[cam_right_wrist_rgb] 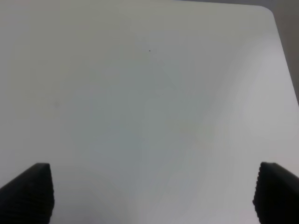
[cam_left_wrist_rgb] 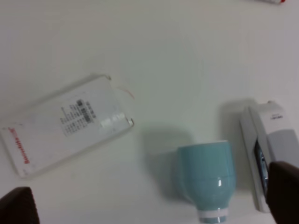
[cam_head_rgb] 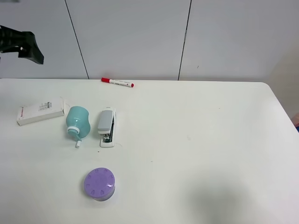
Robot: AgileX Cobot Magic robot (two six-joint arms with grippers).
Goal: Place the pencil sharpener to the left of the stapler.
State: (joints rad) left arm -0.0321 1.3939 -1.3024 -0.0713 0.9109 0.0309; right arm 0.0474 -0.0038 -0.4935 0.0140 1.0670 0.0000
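Observation:
The teal pencil sharpener [cam_head_rgb: 77, 120] lies on its side on the white table, its white collar and small crank pointing toward the front edge. It rests just left of the grey and white stapler [cam_head_rgb: 107, 127], a narrow gap between them. In the left wrist view the pencil sharpener [cam_left_wrist_rgb: 205, 179] and the stapler [cam_left_wrist_rgb: 268, 144] show below my left gripper [cam_left_wrist_rgb: 149, 207], which is open and holds nothing. That left gripper [cam_head_rgb: 32, 52] hangs high at the far left, well clear of both. My right gripper [cam_right_wrist_rgb: 152, 196] is open over bare table.
A white rectangular box [cam_head_rgb: 40, 111] lies left of the sharpener. A red-capped marker [cam_head_rgb: 117, 82] rests near the table's back edge. A purple knobbed cylinder [cam_head_rgb: 99, 184] stands toward the front. The table's right edge [cam_head_rgb: 285, 116] curves away.

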